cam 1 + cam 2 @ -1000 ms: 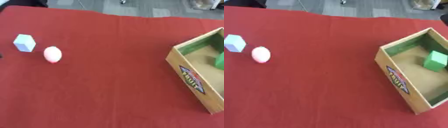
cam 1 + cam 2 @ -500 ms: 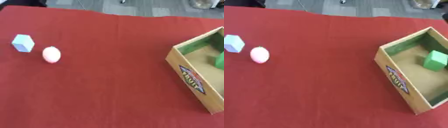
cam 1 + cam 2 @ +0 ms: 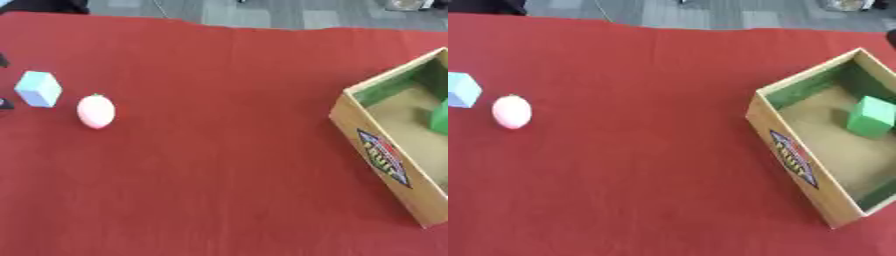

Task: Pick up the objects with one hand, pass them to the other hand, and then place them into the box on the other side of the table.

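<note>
Neither hand clearly in view, so I can't tell their state. Pale blue block [image 3: 38, 88] and pink egg-shaped object [image 3: 95, 111] sit just apart near the table [image 3: 227, 150] left edge; green block [image 3: 871, 117] already in the wooden box [image 3: 798, 165] at right edge. I'd take the blue block with left hand from the side, then hand off mid-table.

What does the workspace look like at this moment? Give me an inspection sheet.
Surface: red cloth over the table, a slight fold along the far edge.
Job's things: pale blue block and pink egg-shaped object lie close together at the left; wooden box at the right holds a green block.
Clutter: nothing seen.
Hands: neither hand clearly in view; small dark shapes at the left edge cannot be identified.
Cables: nothing seen on the table.
Surroundings: grey floor beyond the far edge.
</note>
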